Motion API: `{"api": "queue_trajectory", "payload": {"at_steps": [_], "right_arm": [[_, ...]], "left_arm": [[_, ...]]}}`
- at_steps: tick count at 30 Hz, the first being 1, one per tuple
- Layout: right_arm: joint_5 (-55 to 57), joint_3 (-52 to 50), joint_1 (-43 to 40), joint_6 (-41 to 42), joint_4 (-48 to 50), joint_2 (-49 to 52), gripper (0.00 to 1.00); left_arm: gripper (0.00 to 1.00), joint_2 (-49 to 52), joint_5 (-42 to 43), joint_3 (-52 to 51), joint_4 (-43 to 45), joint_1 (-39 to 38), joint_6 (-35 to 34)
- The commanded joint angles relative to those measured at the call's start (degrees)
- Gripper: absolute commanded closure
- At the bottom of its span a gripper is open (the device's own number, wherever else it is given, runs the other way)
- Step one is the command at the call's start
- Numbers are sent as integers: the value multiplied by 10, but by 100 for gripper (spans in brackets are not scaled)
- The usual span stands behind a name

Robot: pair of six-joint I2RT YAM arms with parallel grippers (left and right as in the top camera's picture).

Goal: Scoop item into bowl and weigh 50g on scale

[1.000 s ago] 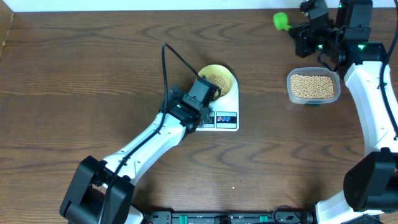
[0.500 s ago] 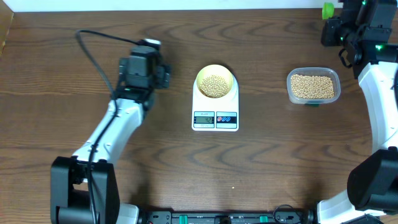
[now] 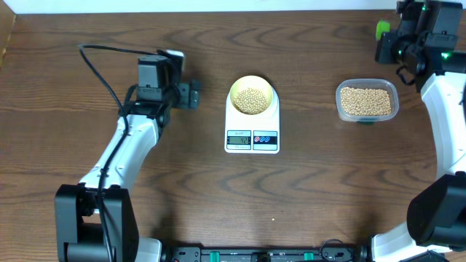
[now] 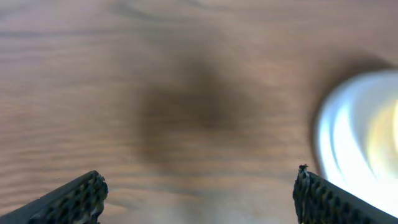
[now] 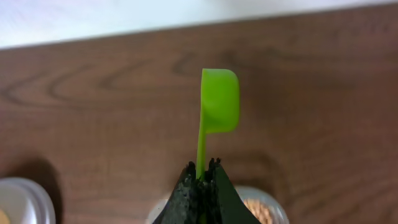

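Nearest the table's front edge sits the display end of the scale point(image 3: 252, 136), whose long axis runs front to back in the middle of the table; its digits are too small to read. On its far platform stands the bowl point(image 3: 234, 94), holding a heap of beans point(image 3: 253, 100). A second ago the left gripper point(image 3: 188, 95) was beside the bowl; it has since swung clear towards the left edge, fingers spread wide and empty, so the scale likely now reads undisturbed. Near the right edge, the clear tub point(image 3: 339, 102) holds the remaining beans. Farthest off, at the back right corner, the right gripper point(image 5: 202, 171) has drawn back, fingers pinching the handle of the green scoop point(image 5: 219, 102), which points straight out from them, cup turned on its side.
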Motion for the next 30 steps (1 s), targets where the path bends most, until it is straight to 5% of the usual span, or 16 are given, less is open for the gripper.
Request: {"api": "queue_trajectory", "payload": {"at_steps": [1, 18, 30], "right_arm": [[4, 11, -15, 12, -21, -8, 99], [-40, 10, -24, -25, -128, -8, 99], [-44, 10, -23, -25, -179, -8, 99]], "left_arm": [[2, -8, 47, 17, -40, -30, -4], [2, -69, 47, 16, -333, -264, 34], [2, -55, -16, -1, -319, -305, 32]]}}
